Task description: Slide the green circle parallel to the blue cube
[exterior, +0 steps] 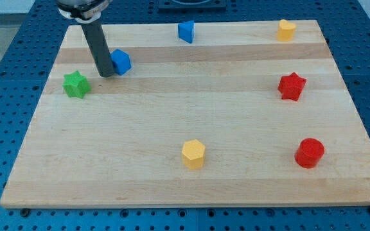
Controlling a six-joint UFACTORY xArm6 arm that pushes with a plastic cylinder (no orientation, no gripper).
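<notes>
My tip [105,74] rests on the wooden board [185,115] at the upper left. It stands right against the left side of a blue cube-like block [121,61]. A green star [76,84] lies a short way to the left of the tip and slightly lower, apart from it. No green circle shows in the view. A second blue block [185,31], its shape unclear, sits at the top middle near the board's far edge.
A yellow block [286,29] sits at the top right. A red star [291,86] lies at the right, with a red round block [309,153] below it. A yellow hexagon [193,154] lies at the bottom middle.
</notes>
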